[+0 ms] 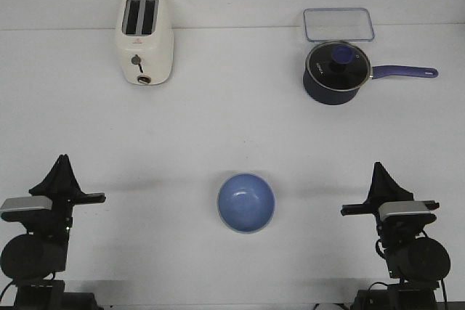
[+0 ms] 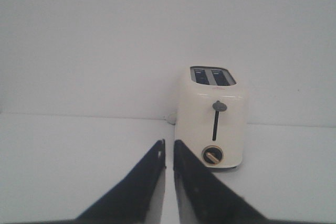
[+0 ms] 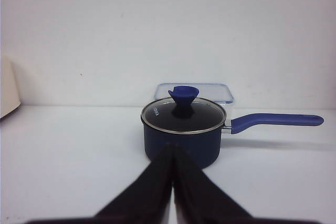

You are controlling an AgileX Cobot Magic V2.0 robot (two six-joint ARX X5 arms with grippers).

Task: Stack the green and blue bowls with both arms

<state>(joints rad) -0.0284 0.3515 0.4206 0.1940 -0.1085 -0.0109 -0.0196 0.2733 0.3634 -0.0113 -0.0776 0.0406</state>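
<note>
A small round periwinkle-blue matte bowl (image 1: 246, 202) sits upright on the white desk (image 1: 232, 128), near the front edge and about midway between the two arms, well apart from both; its rim shows a pale edge, but whether a second bowl sits beneath it cannot be told from the front view. The slim black left arm's fingers (image 1: 62, 172) are moving well above the front left of the desk, pressed nearly together with only a thin slit between them in the left wrist view (image 2: 169, 156), and they pinch nothing. The slim black right arm's fingers (image 1: 381, 179) hover well above the front right, pressed together to a point in the right wrist view (image 3: 174, 153), also holding nothing. At the far left of the desk stands a cream two-slot toaster (image 1: 144, 38) with a dark lever and a brass-coloured dial, straight ahead of the left fingers (image 2: 212, 116). At the far right stands a dark navy saucepan (image 1: 335, 72) with a glass lid, a blue knob and a blue handle pointing right (image 3: 184, 129). Just behind it lies a clear rectangular container (image 1: 338, 24), touching or nearly touching the pan.
</note>
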